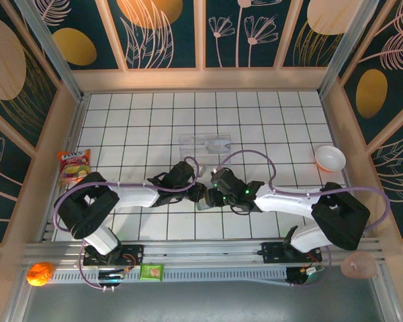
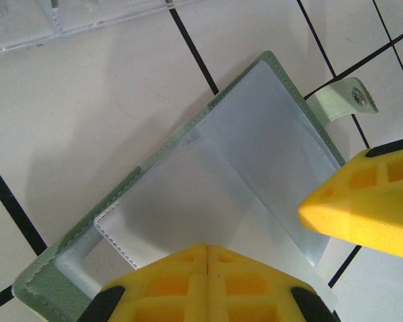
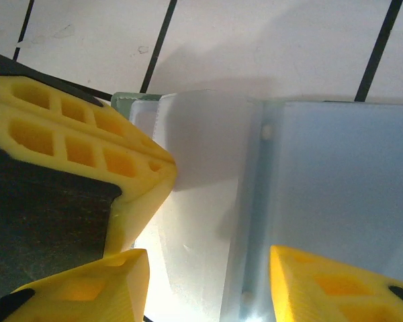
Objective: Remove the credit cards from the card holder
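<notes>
1. Note left hand [image 2: 208, 268] pressed together, tips touching near edge of flat grey-green matte two-panel card holder [image 2: 242, 154]; pinch not confirmable.
2. Note right hand [image 3: 208, 282] spread, poised over opened holder's frosted sleeve [image 3: 336, 174].
3. Locate see-through glossy plastic box on white tiled counter [image 1: 141, 114], beyond both hands, apart from holder.

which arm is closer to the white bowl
Right. The right arm has its elbow below the white bowl in the top view; the left arm lies far to its left, across the table.
</notes>
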Available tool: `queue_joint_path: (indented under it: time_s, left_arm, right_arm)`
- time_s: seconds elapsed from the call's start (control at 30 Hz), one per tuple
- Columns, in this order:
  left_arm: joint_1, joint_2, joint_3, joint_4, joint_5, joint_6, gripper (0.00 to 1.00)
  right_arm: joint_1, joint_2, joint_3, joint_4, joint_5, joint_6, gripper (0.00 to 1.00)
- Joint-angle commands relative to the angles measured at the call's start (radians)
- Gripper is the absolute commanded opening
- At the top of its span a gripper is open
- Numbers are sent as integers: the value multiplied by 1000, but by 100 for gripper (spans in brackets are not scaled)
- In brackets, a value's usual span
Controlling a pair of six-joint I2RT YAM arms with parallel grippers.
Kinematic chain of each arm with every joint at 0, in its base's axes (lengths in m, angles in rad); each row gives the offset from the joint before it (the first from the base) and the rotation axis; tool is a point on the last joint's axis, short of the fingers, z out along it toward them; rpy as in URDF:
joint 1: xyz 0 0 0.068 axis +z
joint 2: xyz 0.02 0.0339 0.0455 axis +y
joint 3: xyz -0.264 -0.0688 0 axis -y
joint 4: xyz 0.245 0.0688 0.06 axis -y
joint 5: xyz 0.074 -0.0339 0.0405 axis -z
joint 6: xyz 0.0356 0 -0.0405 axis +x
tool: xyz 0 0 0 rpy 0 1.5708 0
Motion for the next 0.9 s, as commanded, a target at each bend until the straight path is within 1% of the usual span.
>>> queue_joint_path:
  time_s: [0.0, 0.07, 0.13, 0.2, 0.27, 0.43, 0.63, 0.77, 0.87]
  left_arm:
    - [-2, 15, 0, -4, 22, 13, 0]
    - [-2, 12, -1, -3, 21, 14, 0]
    - [-2, 9, -2, -4, 21, 16, 0]
    - [-2, 10, -2, -4, 21, 17, 0]
    - [-3, 11, -4, -1, 23, 17, 0]
    - [-2, -11, -10, 3, 17, 12, 0]
    - [-2, -101, -30, -5, -34, 2, 1]
    - [-2, -104, -43, -24, -61, -1, 0]
    - [-1, -95, -55, -21, -66, -11, 0]
  right_arm:
    - [-2, 16, 2, 4, 19, 12, 49]
    - [-6, 24, -7, 23, -10, 10, 43]
    - [-9, 26, -11, 44, -35, 12, 41]
    - [-13, 30, -8, 50, -37, 13, 39]
    - [-18, 37, -4, 51, -37, 15, 34]
    - [-23, 37, -14, 54, -30, 34, 12]
    - [-34, 2, -60, 102, -24, 81, 4]
    - [-40, -37, -97, 156, -35, 110, 0]
    - [-46, -72, -124, 193, -37, 120, 0]
